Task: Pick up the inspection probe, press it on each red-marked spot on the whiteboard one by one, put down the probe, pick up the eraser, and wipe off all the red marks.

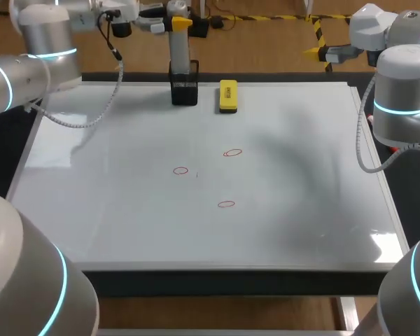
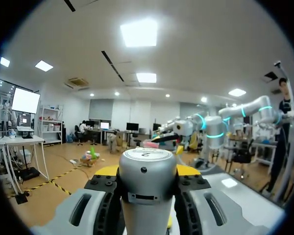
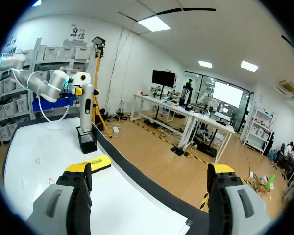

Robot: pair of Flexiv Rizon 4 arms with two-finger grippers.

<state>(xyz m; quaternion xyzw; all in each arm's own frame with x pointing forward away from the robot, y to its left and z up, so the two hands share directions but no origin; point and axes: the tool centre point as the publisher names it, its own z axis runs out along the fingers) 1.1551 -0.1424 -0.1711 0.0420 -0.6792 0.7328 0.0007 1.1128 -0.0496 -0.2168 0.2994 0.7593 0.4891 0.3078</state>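
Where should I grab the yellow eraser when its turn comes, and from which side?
Grip the eraser across its narrow width, mid-length, coming straight down from above. It lies flat, long sides running away from the robot, so the fingers fit either side; the holder stands apart beside it, probably leaving room. The right gripper is open; the left gripper holds the inspection probe.

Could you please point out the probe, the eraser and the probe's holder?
probe [image 1: 179, 50]: head view, its grey shaft.
eraser [image 1: 227, 94]: head view, its yellow top.
holder [image 1: 185, 94]: head view, its black front wall.
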